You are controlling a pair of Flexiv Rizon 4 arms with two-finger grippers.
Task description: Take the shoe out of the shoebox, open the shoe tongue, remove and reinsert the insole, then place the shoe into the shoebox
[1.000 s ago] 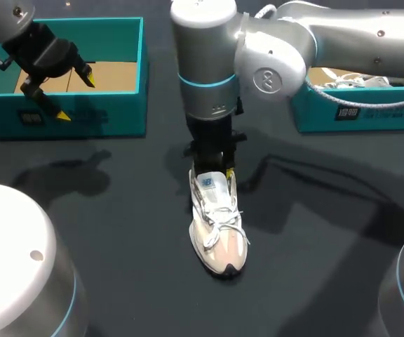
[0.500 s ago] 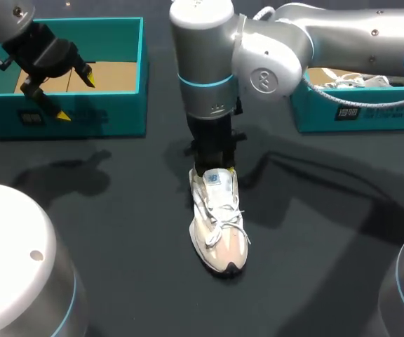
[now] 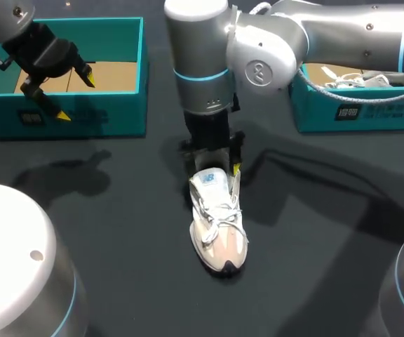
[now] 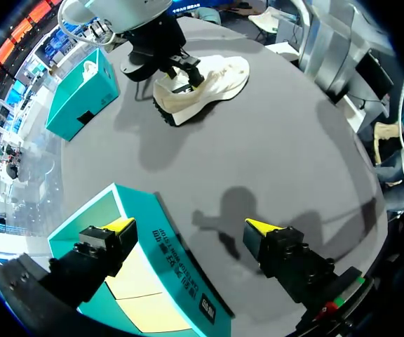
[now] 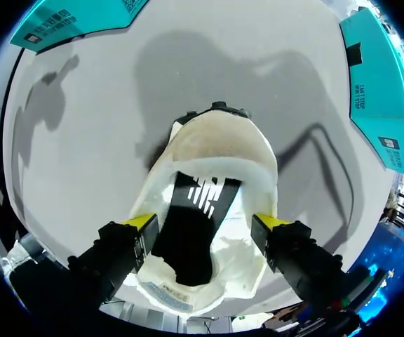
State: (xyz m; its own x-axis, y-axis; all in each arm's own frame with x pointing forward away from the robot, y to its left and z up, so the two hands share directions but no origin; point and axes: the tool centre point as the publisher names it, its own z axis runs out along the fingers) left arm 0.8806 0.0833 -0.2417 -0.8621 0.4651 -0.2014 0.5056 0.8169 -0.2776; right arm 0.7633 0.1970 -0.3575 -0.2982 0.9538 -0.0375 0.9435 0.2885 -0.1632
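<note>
Two arms work over a dark desk (image 3: 118, 210). The right arm (image 3: 258, 63) reaches past the middle and stands upright over the shoe. An open teal shoebox (image 3: 111, 116) sits at the far left, and a second teal box (image 3: 370, 116) at the far right has something white inside. Between them the pale laced shoe (image 3: 218, 225) lies on the desk, toe toward the robot. The right tool (image 5: 203, 225) clasps its heel, one finger on each side, spread wide. The left tool (image 3: 76, 97) hangs over the shoebox's near wall, fingers wide apart, holding nothing.
</note>
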